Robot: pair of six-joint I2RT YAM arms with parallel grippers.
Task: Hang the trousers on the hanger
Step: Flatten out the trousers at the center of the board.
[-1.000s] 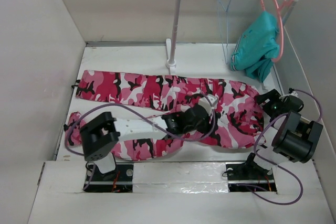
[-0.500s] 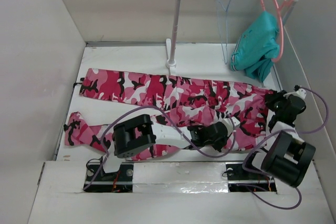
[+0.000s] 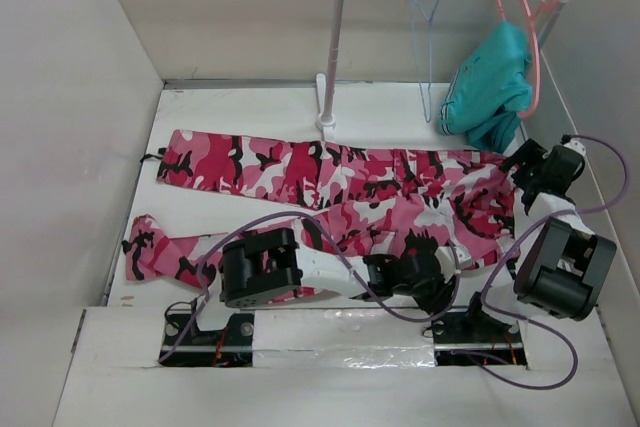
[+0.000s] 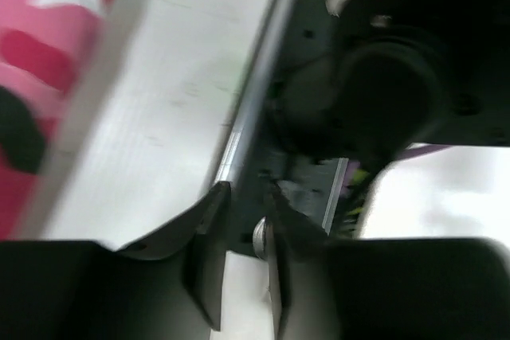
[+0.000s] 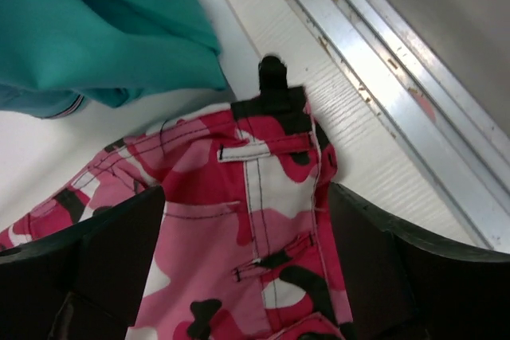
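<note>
The trousers [image 3: 330, 182], pink, white and black camouflage, lie flat across the table with the legs to the left and the waist to the right. The hanger [image 3: 427, 47], thin and pale blue, hangs from the rail at the back. My right gripper [image 3: 533, 165] is open over the waist end. In the right wrist view its fingers [image 5: 111, 260] stand on either side of the waistband [image 5: 267, 189]. My left gripper [image 3: 430, 280] is shut and holds nothing. It is low at the front edge, just off the trousers [image 4: 32, 77].
A white rack [image 3: 335, 57] stands at the back right. On its rail a coral hanger [image 3: 535, 37] carries a teal garment [image 3: 490, 87], which hangs close above the waistband [image 5: 103, 29]. Walls close in on both sides. The right arm's base mount [image 4: 382, 109] is right in front of the left gripper.
The left arm left the middle of the trousers, swung to the front right edge and shut its jaws. The right gripper moved back and right along the waist. The trousers shifted slightly.
</note>
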